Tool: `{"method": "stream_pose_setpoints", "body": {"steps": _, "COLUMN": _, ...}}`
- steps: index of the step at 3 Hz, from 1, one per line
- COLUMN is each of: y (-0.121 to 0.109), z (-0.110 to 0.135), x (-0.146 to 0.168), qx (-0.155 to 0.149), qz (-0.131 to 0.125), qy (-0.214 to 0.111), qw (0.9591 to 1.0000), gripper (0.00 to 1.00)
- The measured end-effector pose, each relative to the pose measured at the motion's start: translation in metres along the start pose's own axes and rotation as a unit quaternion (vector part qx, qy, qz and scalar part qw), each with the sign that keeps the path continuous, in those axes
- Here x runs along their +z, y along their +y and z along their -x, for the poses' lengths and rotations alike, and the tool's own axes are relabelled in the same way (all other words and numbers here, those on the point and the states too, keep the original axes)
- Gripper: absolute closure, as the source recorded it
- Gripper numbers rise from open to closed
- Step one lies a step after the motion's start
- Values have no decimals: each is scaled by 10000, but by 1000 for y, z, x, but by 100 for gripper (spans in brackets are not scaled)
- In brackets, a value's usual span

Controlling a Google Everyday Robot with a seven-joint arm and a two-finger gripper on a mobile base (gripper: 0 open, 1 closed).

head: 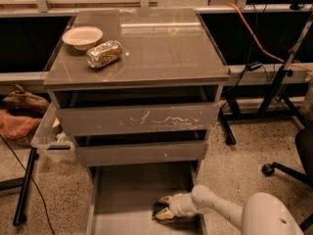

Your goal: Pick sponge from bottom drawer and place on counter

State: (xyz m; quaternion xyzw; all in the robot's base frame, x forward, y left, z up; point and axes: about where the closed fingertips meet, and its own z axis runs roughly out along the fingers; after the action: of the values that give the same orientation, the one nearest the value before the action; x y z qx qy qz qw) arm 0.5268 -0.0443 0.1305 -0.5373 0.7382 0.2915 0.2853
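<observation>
The bottom drawer (122, 199) stands pulled out at the foot of the cabinet, its grey floor showing. The sponge (160, 210), dark green over yellow, lies on the drawer floor toward its right side. My gripper (165, 207) reaches in from the lower right on a white arm, with one finger above the sponge and one below it, closing around it. The sponge rests low, at the drawer floor. The counter (161, 48) is the glossy grey-brown top of the cabinet above.
A crushed gold can (103, 54) and a pale bowl (82, 36) sit on the counter's left part. Two scratched grey drawers (137, 119) are above the open one. A clear bin (51, 136) hangs at the cabinet's left. Stand legs and a chair wheel (267, 169) are right.
</observation>
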Motion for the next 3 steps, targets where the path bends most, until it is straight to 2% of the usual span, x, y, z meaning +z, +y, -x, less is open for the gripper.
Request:
{"method": "stream_pose_setpoints", "body": {"steps": 1, "y": 4, "z": 14, "x": -11, "qx": -97, "qz": 64, "qy": -199, "qw": 9997, "gripper": 89}}
{"method": "stream_pose_setpoints", "body": {"steps": 2, "y": 18, "z": 65, "x": -56, "qx": -578, "qz": 138, "qy": -667, "qw": 9960, "gripper": 100}}
{"method": "stream_pose_setpoints", "body": {"steps": 3, "y": 36, "z": 128, "x": -119, "qx": -1199, "qz": -4, "qy": -945, "qw": 9883, "gripper": 100}}
